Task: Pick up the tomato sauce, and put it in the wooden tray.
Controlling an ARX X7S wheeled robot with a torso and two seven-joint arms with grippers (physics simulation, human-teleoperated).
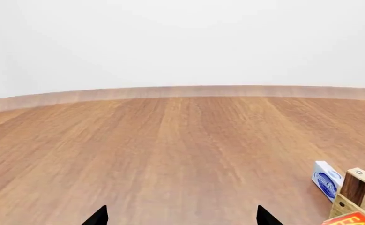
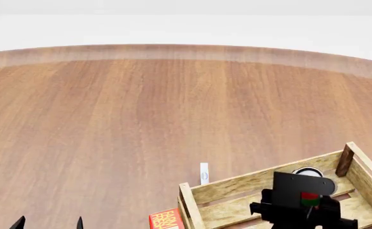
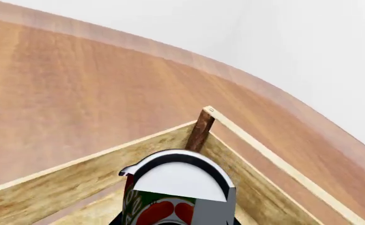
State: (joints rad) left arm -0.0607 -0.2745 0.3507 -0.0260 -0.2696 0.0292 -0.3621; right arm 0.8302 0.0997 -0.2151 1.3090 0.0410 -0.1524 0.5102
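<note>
Right gripper (image 2: 308, 210) with tomato sauce (image 3: 169, 197) inside wooden tray (image 2: 237, 183)

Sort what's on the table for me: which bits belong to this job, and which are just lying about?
Job:
tomato sauce can, held in the right pincer
wooden tray, with the can held over it

Lying about:
small blue-and-white box beside the tray
red carton at the tray's near corner
left pincer, open, idle

tomato sauce (image 3: 169, 197) lower half cut off, orange box (image 2: 166, 220) cropped at edge, blue box (image 2: 204, 173) print unreadable
</note>
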